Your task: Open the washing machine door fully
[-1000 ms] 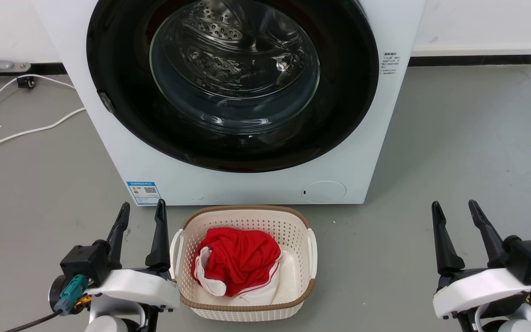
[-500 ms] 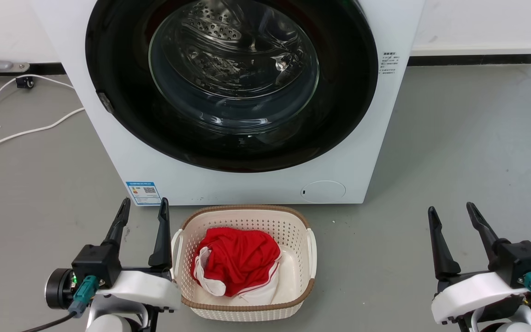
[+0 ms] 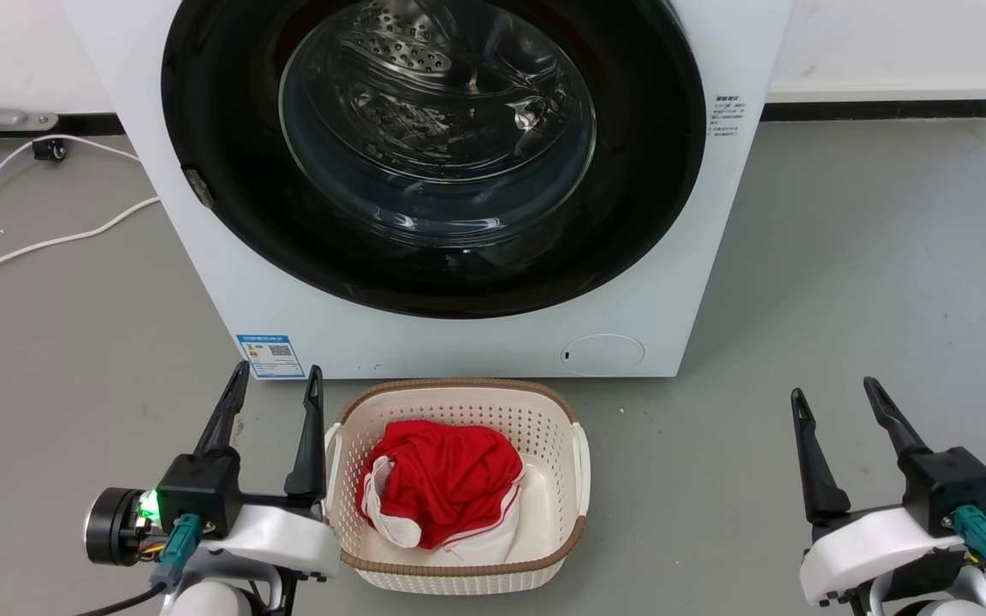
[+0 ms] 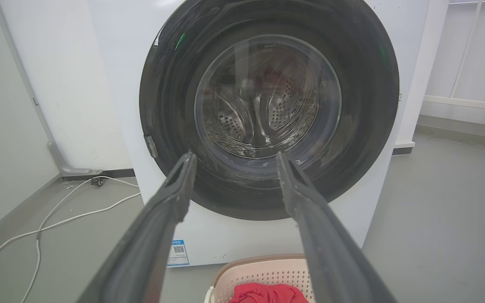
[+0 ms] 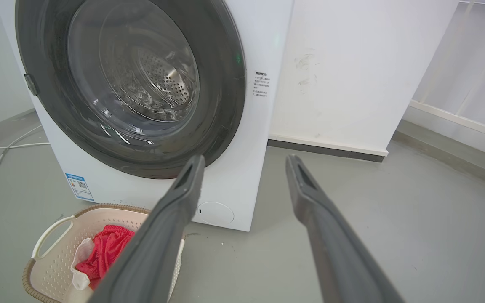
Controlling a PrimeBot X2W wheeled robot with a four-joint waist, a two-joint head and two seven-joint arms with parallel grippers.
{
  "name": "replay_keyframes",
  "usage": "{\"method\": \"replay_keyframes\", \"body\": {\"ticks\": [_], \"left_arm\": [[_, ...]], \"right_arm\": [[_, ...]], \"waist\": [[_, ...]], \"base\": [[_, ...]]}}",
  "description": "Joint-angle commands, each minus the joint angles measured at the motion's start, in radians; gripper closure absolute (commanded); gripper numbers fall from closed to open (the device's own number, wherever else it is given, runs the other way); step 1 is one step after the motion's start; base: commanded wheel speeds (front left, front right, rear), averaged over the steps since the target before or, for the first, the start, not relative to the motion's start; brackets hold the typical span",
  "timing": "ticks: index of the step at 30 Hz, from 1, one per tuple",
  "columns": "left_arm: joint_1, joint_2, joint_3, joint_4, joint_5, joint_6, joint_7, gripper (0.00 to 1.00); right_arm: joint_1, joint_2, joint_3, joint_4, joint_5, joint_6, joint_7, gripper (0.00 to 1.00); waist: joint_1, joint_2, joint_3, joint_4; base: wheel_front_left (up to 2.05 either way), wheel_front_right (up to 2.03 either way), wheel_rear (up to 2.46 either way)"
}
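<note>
The left gripper (image 3: 277,378) hangs with its 2 fingers spread and empty, just beside the basket (image 3: 580,462). Behind the basket, the door (image 3: 219,214) sits closed, flush against the washing machine (image 3: 459,346). The right gripper (image 3: 835,392) is likewise spread and empty.
</note>
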State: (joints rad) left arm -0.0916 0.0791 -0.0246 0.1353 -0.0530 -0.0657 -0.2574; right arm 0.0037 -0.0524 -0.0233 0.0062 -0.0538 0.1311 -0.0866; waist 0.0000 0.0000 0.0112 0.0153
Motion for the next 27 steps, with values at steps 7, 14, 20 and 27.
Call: {"method": "replay_keyframes", "body": {"ticks": [7, 14, 20, 27], "left_arm": [[-0.009, -0.004, 0.001, 0.007, 0.010, -0.003, -0.011, 0.00], [-0.014, -0.010, 0.008, 0.016, -0.001, -0.011, -0.010, 0.00], [-0.016, -0.012, 0.010, 0.017, -0.003, -0.014, -0.010, 0.00], [-0.013, -0.016, 0.013, 0.016, -0.003, -0.015, -0.010, 0.00]], "right_arm": [[0.005, 0.004, -0.006, 0.004, 0.002, -0.001, -0.003, 0.00], [-0.002, 0.004, -0.015, 0.018, 0.017, -0.001, -0.014, 0.00], [-0.009, 0.004, -0.019, 0.025, 0.043, -0.001, -0.018, 1.00], [-0.014, 0.004, -0.028, 0.048, 0.126, -0.001, -0.036, 1.00]], "waist": [[0.0000, 0.0000, 0.002, 0.002], [0.0000, 0.0000, 0.002, 0.005], [0.0000, 0.0000, 0.005, 0.008], [0.0000, 0.0000, 0.006, 0.009]], "base": [[0.00, 0.00, 0.00], [0.00, 0.00, 0.00], [0.00, 0.00, 0.00], [0.00, 0.00, 0.00]]}}
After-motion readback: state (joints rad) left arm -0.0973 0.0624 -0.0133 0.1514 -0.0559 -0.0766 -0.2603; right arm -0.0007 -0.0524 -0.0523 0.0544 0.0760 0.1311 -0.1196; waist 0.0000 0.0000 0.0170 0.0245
